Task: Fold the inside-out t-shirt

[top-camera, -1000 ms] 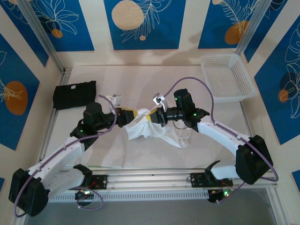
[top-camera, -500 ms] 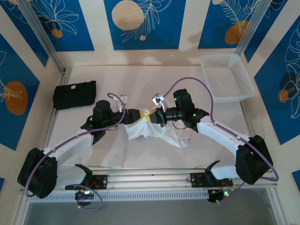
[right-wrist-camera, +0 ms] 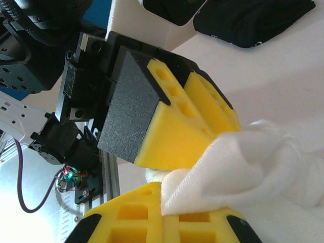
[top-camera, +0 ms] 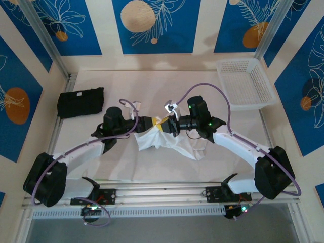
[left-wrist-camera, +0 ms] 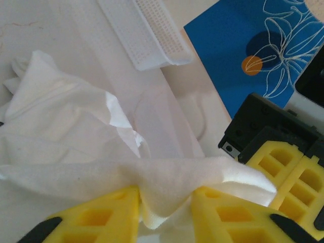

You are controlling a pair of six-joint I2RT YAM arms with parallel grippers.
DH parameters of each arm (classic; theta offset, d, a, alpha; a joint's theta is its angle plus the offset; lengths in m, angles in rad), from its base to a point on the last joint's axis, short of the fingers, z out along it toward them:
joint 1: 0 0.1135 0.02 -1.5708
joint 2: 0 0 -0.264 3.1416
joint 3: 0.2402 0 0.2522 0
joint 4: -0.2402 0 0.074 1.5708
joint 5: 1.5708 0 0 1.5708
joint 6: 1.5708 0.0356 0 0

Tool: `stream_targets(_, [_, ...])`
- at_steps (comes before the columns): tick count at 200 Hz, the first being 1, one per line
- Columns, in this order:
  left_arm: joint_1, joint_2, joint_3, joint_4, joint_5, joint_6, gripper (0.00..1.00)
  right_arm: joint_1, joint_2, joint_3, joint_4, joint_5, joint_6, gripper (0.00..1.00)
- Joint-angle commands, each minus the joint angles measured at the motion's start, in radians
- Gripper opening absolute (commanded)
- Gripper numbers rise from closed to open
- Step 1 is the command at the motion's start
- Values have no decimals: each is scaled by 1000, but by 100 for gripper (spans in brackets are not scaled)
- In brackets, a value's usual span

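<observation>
The inside-out t-shirt [top-camera: 174, 143] is a crumpled white heap at the middle of the table, its top edge lifted between the two grippers. My right gripper [top-camera: 163, 125] is shut on that raised edge; in the right wrist view its yellow fingers [right-wrist-camera: 169, 202] pinch the cloth [right-wrist-camera: 253, 162]. My left gripper [top-camera: 152, 123] faces it tip to tip from the left. In the left wrist view a fold of the t-shirt [left-wrist-camera: 162, 182] sags into the gap between the left gripper's [left-wrist-camera: 164, 215] yellow fingers, which stand narrowly open around it.
A folded black garment [top-camera: 81, 103] lies at the far left of the table. A white mesh basket [top-camera: 245, 83] sits at the back right. The white table cover [top-camera: 152, 86] lies flat behind the arms.
My left arm has reached rightward up to the right gripper. Its jaws widened, then narrowed around the raised cloth fold. The right gripper has kept its hold and stayed put.
</observation>
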Motion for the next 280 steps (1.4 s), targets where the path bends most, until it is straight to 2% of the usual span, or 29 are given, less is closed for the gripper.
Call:
stream_targets(1, [-4, -2, 41, 55, 24, 4, 18, 2, -25, -3, 13, -24, -11, 0])
stream_targets(22, [-3, -18, 48, 39, 13, 29, 0, -5, -33, -9, -7, -17, -25, 0])
stream_targets(54, [2, -93, 59, -29, -15, 104, 0, -20, -61, -7, -83, 52, -61, 0])
stream_targets(86, [0, -161, 87, -126, 7, 160, 0, -17, -57, 45, -172, 128, -88, 0])
stream_targets(123, [-4, -224, 98, -180, 46, 171, 0, -14, 11, 176, -313, 268, -52, 9])
stream_targets(149, [-7, -243, 108, -205, 26, 150, 0, -15, 48, 240, -403, 349, -21, 13])
stream_targets(188, [-19, -234, 104, -197, -42, 105, 0, 18, 27, 296, -566, 558, -24, 23])
stream_targets(204, [-28, -227, 104, -188, -57, 95, 0, 50, -26, 266, -554, 549, -47, 25])
stream_targets(244, [-37, -218, 105, -182, -82, 86, 0, 158, -161, 109, -389, 407, -62, 28])
stream_targets(280, [-41, -219, 109, -191, -90, 88, 0, 226, -137, 51, -214, 415, 34, 34])
